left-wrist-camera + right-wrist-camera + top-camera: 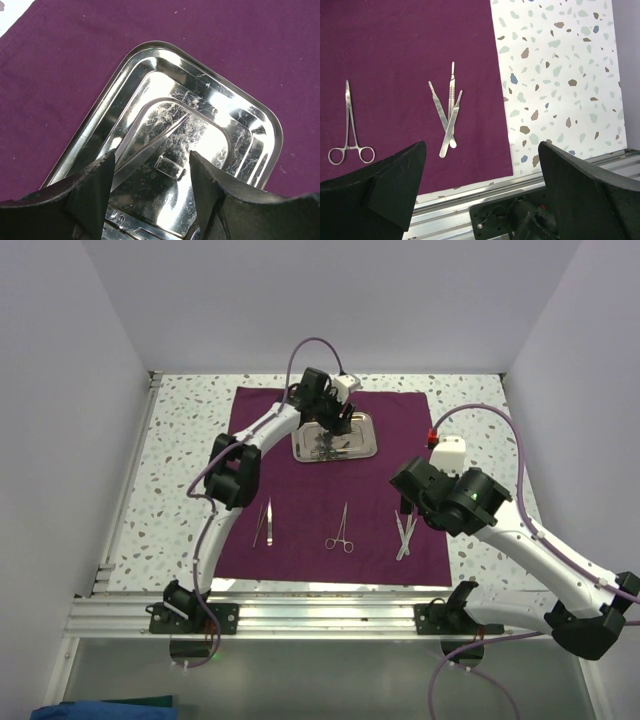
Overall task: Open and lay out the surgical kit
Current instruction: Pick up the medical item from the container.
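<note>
In the top view the contents of the steel tray [366, 447] are largely covered by the left gripper [329, 428]; only small dark, blurred shapes can be made out there. In the left wrist view the tray's near corner is cut off by the fingers [92, 187], and strong reflections make its floor hard to read. One thin pointed instrument [150, 147] is seen lying slantwise in the tray.

The left gripper's fingers are held partly apart over the tray, with the instrument's near end lying between them, close beside the left finger. Whether it is touched cannot be told, and nothing is seen clamped.

The right gripper [482, 145] is spread wide, and nothing is held or touched by it. The near edge of the cloth wrap [300, 495] is seen between its fingers [395, 185] in the wrist view.

The cloth wrap is spread flat on the speckled table [560, 75], with the tray at its far middle. Along its near edge tweezers [265, 523], ring-handled forceps [350, 125] and three crossed scalpel handles [450, 112] are laid out, well apart.
</note>
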Controlling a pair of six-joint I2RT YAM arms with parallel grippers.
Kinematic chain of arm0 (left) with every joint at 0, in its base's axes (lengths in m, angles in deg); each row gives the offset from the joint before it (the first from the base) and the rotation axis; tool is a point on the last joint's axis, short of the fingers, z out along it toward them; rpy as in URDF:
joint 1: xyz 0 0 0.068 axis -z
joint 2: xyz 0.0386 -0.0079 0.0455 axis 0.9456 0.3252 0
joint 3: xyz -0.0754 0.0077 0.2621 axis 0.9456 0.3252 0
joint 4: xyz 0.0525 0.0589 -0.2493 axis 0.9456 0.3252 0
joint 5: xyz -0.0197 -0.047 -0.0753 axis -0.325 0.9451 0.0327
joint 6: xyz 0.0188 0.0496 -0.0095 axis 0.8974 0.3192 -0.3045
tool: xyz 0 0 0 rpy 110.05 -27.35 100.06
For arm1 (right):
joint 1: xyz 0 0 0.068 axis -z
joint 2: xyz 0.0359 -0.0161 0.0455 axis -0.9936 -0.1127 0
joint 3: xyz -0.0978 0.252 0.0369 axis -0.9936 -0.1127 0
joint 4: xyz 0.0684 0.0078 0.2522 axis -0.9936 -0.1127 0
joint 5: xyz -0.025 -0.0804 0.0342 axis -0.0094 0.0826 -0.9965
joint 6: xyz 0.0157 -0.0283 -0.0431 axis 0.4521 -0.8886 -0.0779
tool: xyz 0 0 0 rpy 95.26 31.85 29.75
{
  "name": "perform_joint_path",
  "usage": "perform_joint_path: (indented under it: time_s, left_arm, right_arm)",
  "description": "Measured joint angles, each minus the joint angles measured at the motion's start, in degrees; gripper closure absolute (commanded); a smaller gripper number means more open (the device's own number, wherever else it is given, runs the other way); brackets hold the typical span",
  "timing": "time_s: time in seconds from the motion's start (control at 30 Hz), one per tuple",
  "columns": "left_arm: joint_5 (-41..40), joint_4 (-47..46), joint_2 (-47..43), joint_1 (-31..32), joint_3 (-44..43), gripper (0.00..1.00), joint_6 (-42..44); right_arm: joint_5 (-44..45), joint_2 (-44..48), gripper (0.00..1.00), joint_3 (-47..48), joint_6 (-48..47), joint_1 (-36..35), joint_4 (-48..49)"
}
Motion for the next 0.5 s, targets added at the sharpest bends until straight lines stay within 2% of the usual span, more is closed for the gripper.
perform_joint_path:
  time_s: [0.33,0.43,0.47,0.5]
  left_arm:
    - [-4.3,0.7,1.0,0.1,0.8,0.38,2.1]
    - [-6.0,0.8,1.0,0.4,0.8,0.50,2.6]
    - [-6.4,0.9,1.0,0.4,0.8,0.59,2.6]
    - [-6.7,0.9,1.0,0.5,0.8,0.65,2.5]
  right_arm:
    - [0.0,0.0,0.02,0.0,-0.1,0.1,0.0]
    - [0.0,-0.1,0.02,0.0,-0.2,0.2,0.0]
    - [0.0,-0.1,0.02,0.0,-0.3,0.3,0.0]
    - [0.0,-0.2,0.02,0.0,-0.5,0.4,0.0]
